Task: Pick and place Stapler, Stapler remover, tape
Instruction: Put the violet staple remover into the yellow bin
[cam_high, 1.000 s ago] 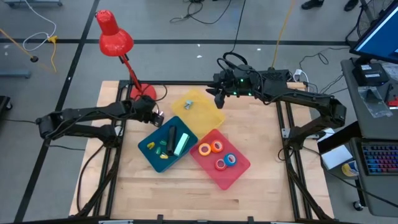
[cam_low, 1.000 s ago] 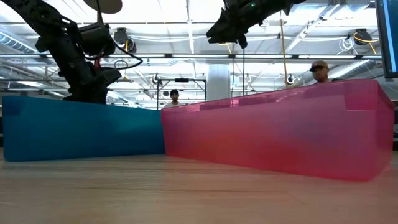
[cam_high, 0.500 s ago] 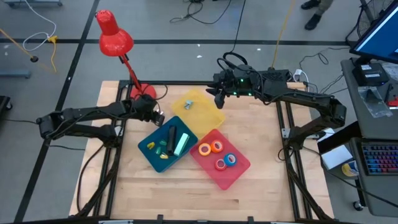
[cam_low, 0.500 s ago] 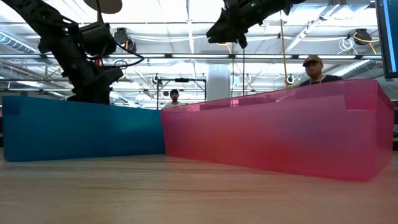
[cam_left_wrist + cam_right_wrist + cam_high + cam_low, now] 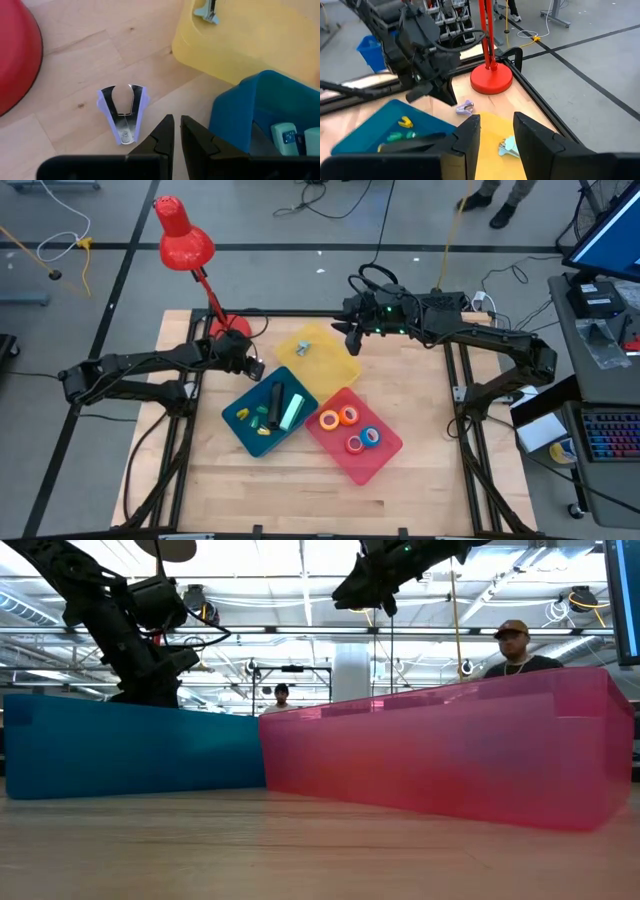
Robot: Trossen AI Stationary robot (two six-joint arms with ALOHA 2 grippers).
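Note:
A lilac staple remover (image 5: pixel 122 112) lies flat on the bare wood between the red lamp base (image 5: pixel 15 55) and the blue tray (image 5: pixel 243 432). My left gripper (image 5: pixel 176 125) hovers just beside it, fingers shut, touching nothing. A second, pale blue staple remover (image 5: pixel 303 347) lies in the yellow tray (image 5: pixel 335 365). Staplers (image 5: pixel 283 408) lie in the blue tray. Tape rolls (image 5: pixel 350 427) in orange, red and blue lie in the pink tray (image 5: pixel 385 455). My right gripper (image 5: pixel 352 343) hangs open above the yellow tray's right edge, empty.
A red desk lamp (image 5: pixel 183 240) stands at the table's far left corner, its base close to my left gripper. The three trays sit corner to corner in the middle of the table. Bare wood shows toward the near edge and right side. People stand beyond the table (image 5: pixel 515 645).

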